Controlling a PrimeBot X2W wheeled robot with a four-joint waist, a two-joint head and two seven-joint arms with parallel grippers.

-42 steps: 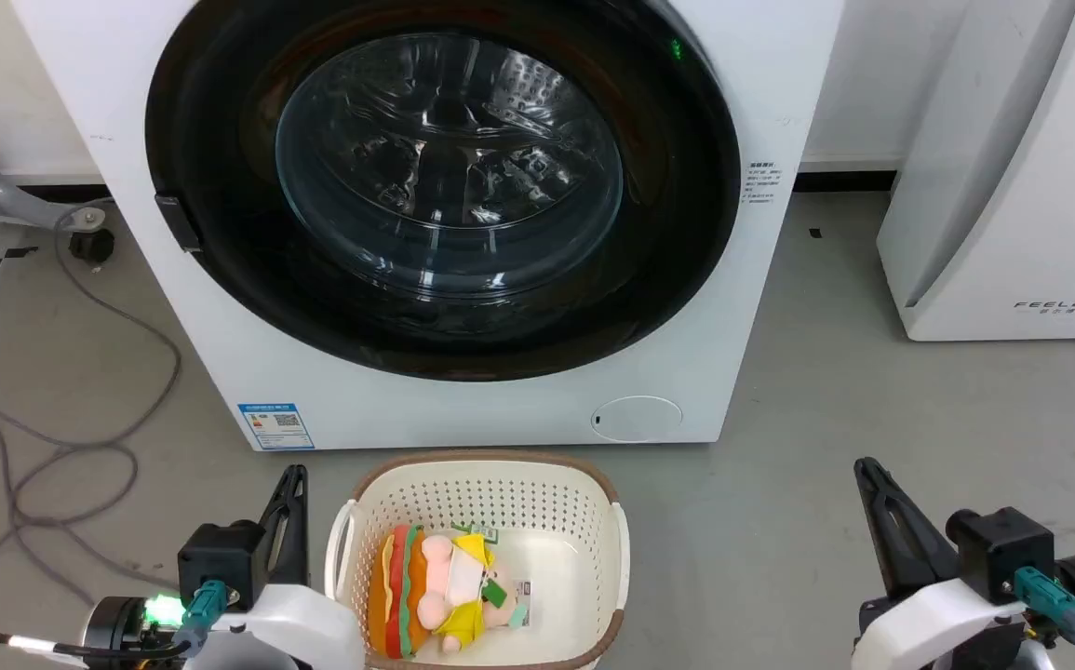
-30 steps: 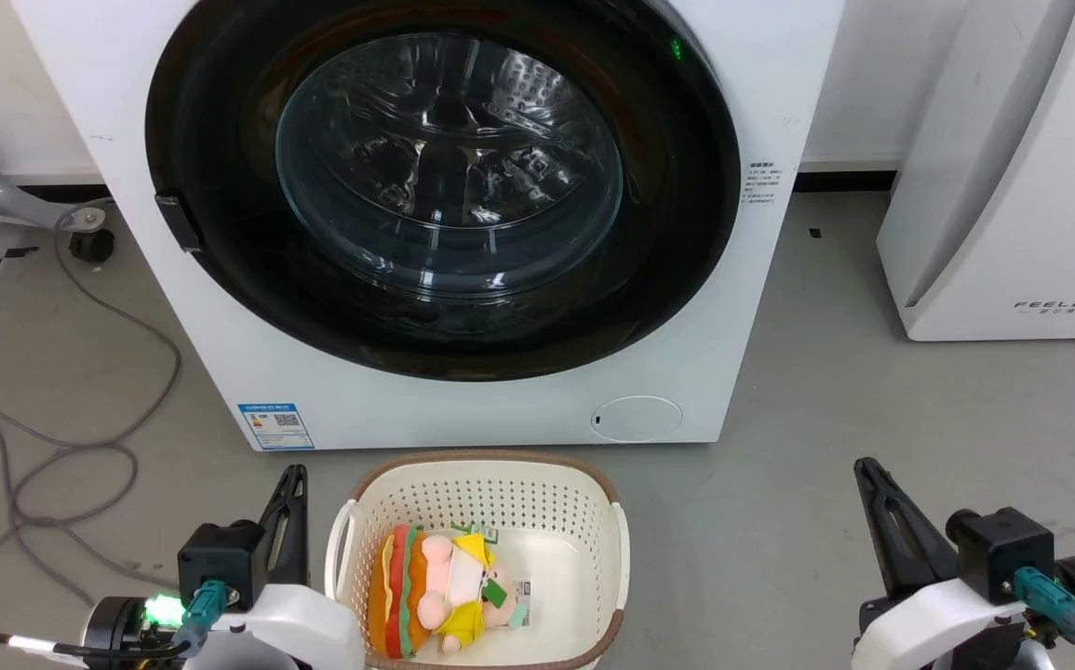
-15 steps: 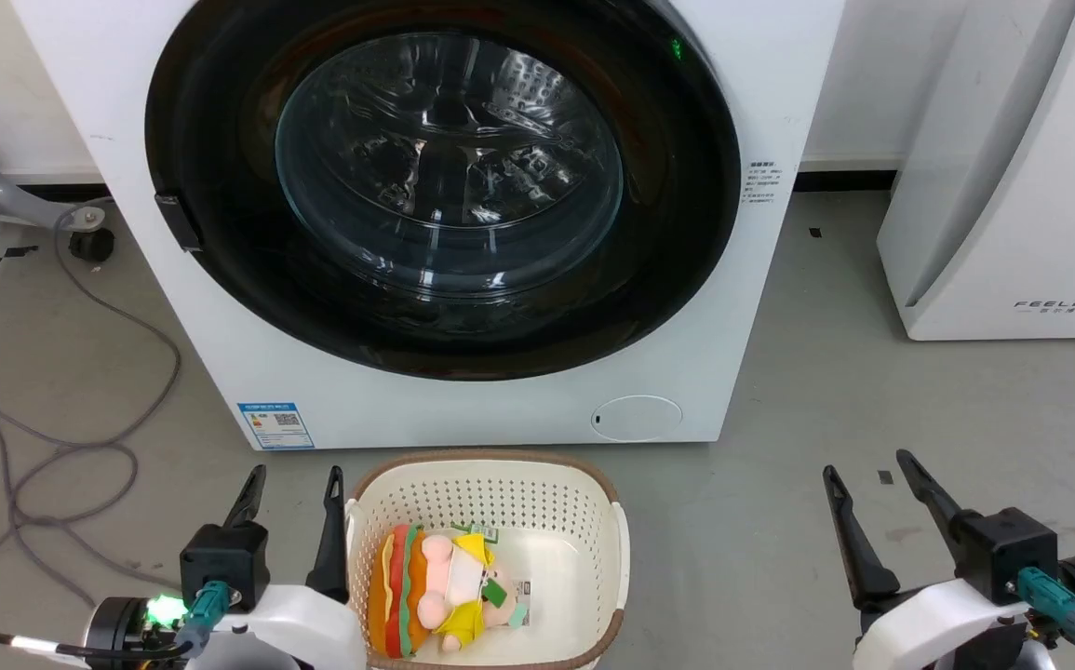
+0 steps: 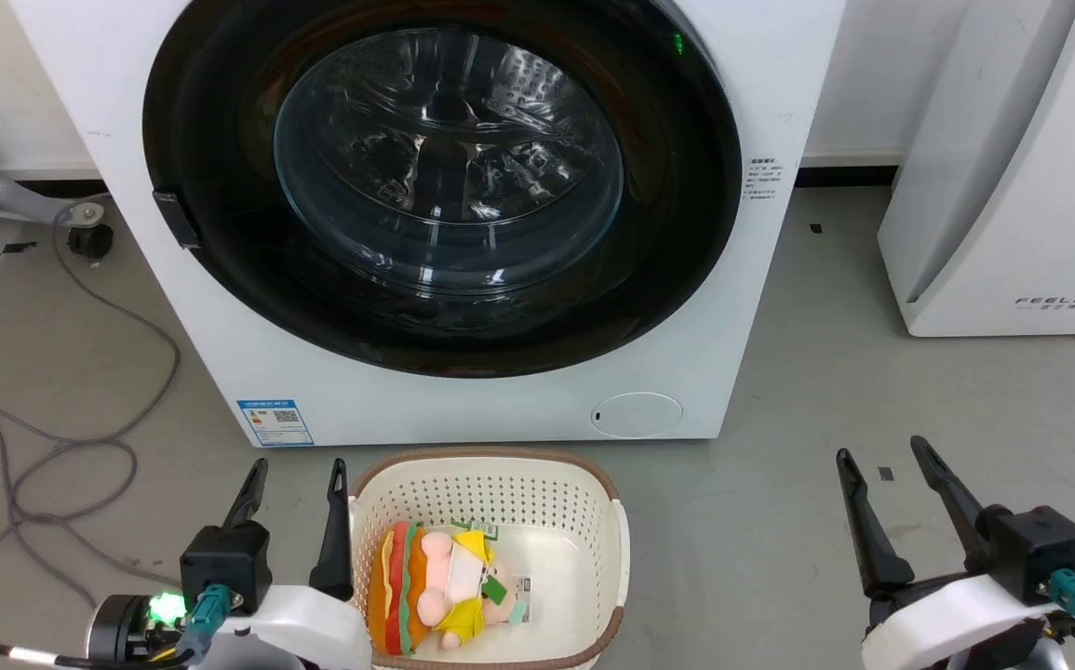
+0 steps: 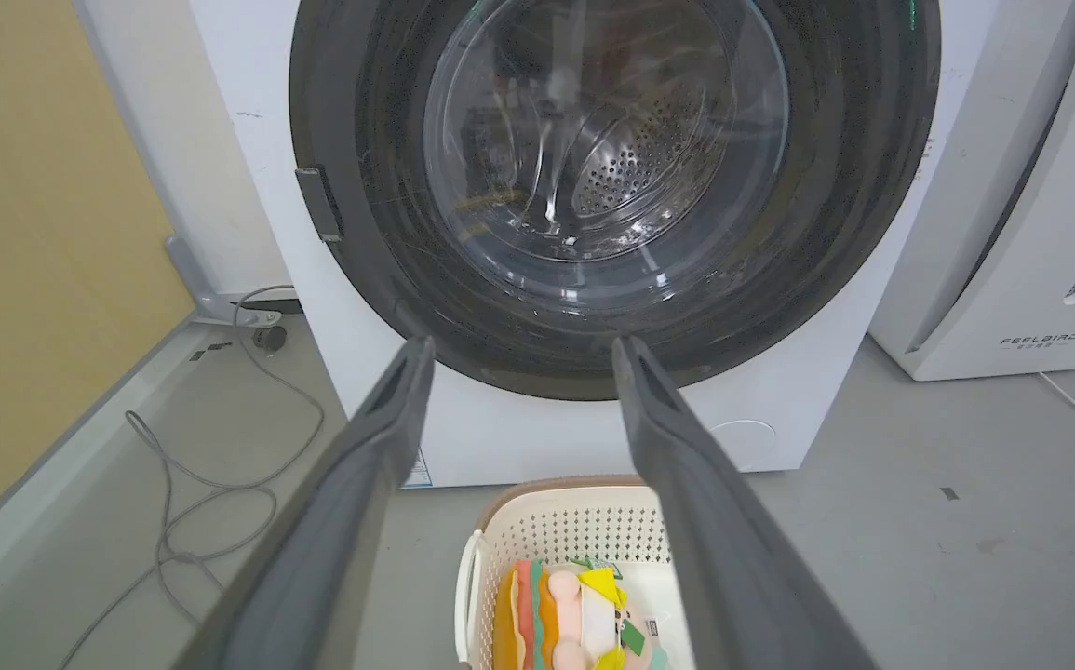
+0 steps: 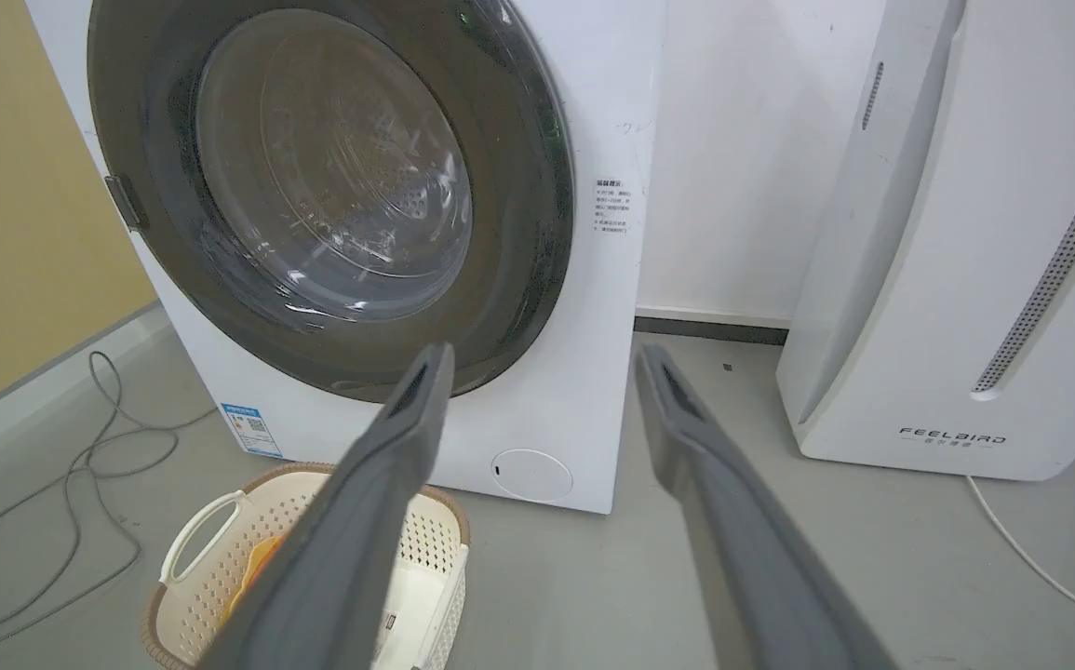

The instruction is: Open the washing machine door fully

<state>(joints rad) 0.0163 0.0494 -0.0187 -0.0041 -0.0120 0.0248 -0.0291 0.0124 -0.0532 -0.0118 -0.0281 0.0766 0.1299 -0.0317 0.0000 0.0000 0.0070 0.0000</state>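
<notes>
The white washing machine stands ahead, its round glossy black door flush against the front, with a clear glass bowl centre and a small dark latch tab at its left rim. The door also fills the upper left wrist view, and the right wrist view shows the door from the right. My left gripper is open low on the left, beside the basket. My right gripper is open low on the right over bare floor. Both are well short of the door, holding nothing.
A cream perforated basket with a burger-and-pig plush toy sits on the floor right before the machine. A white FEELBIRD appliance stands to the right. Grey cables loop on the floor at the left.
Both grippers went from shut to open, their fingers spreading apart. The right gripper has also shifted slightly right and up in the view. The door has not moved.
</notes>
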